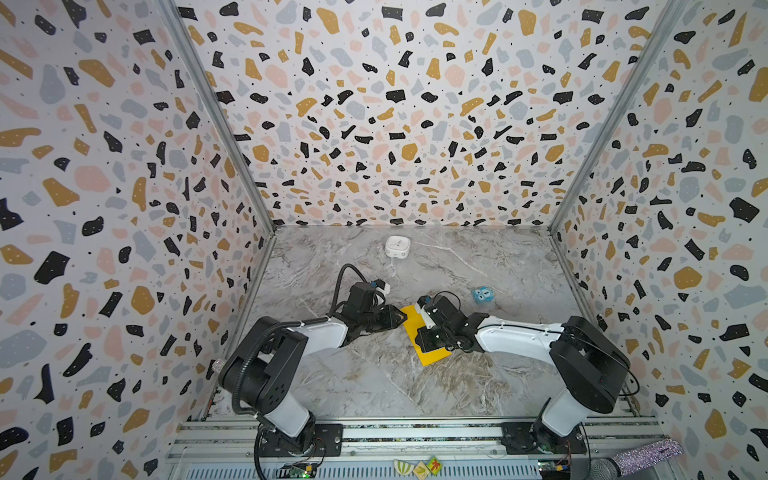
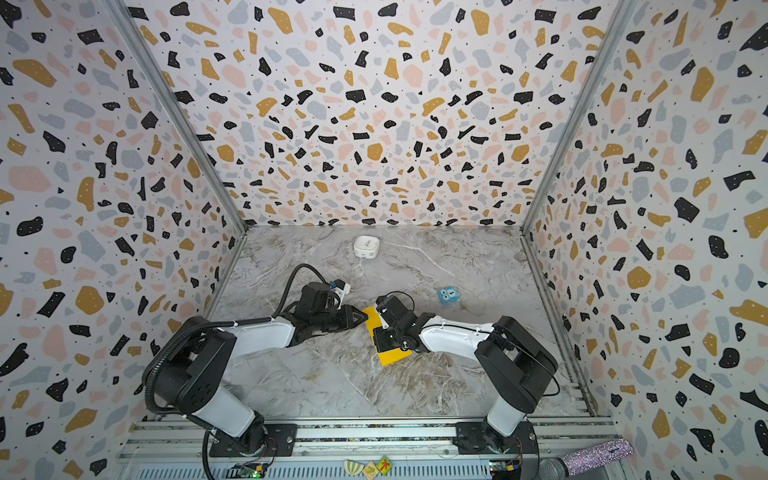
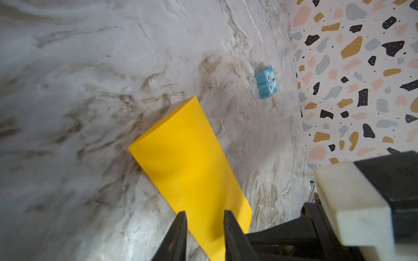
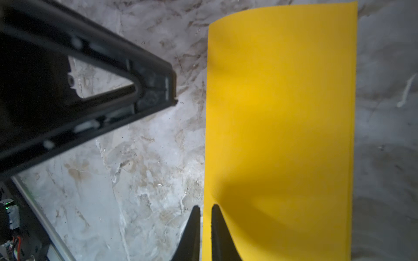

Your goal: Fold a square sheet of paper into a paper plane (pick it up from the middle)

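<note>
Yellow-orange sheet of paper (image 1: 432, 353) (image 4: 280, 113): one is being counted; it is being seen as a narrow two-layered rectangle, lying flat on the marble table (image 1: 374, 386) at centre frame in both top views.
Left gripper (image 3: 204, 214): one of two grippers being counted; its jaws are being seen a clear gap apart, with the sheet's end showing between them. In a top view its tip (image 1: 403, 318) is being seen at the sheet's upper-left corner; contact cannot be told.
Right gripper (image 4: 204, 209): its jaws are being seen nearly together, astride one long edge of the sheet; whether that edge is being pinched cannot be told.
Blue cube with eyes (image 1: 483, 295): one is being counted, right of centre frame, well apart from the sheet.
White rounded box (image 1: 397, 246): one is being counted, above centre frame, near the table's far edge.
</note>
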`<action>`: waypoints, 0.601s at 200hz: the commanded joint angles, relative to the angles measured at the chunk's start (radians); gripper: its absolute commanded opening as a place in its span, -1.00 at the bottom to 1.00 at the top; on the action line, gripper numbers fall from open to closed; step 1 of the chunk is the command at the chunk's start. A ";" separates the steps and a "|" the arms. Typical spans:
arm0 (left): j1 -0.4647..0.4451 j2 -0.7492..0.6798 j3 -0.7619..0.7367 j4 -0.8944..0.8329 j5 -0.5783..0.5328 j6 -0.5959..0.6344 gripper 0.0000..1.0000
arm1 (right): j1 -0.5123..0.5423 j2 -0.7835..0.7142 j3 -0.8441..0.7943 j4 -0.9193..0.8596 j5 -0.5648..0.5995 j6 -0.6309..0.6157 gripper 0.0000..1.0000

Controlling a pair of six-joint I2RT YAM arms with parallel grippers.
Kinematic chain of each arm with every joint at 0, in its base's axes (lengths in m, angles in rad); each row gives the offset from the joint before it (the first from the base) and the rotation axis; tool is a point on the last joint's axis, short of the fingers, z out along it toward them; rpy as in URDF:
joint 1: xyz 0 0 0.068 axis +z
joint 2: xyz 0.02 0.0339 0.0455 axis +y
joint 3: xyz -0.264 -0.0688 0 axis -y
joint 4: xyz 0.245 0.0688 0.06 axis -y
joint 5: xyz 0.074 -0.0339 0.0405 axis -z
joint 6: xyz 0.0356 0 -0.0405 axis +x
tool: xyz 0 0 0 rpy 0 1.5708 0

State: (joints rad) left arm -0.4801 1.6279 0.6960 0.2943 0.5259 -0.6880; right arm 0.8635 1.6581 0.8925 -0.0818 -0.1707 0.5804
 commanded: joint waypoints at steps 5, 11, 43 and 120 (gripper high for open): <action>-0.007 0.046 0.040 0.045 0.033 0.031 -0.54 | -0.001 0.011 0.039 0.024 0.005 0.028 -0.77; -0.008 0.059 0.044 0.050 0.035 0.031 -0.57 | -0.001 0.017 0.042 0.022 0.001 0.027 -0.79; -0.017 0.114 0.069 0.066 0.038 0.031 -0.69 | -0.001 0.034 0.042 0.037 -0.019 0.021 -0.83; -0.017 0.192 0.082 0.023 -0.022 0.065 -0.84 | 0.001 0.088 0.087 0.014 -0.020 -0.008 -0.83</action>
State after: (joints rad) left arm -0.4942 1.8000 0.7528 0.3153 0.5205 -0.6540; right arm 0.8635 1.7573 0.9436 -0.0528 -0.1902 0.5869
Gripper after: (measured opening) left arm 0.088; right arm 0.082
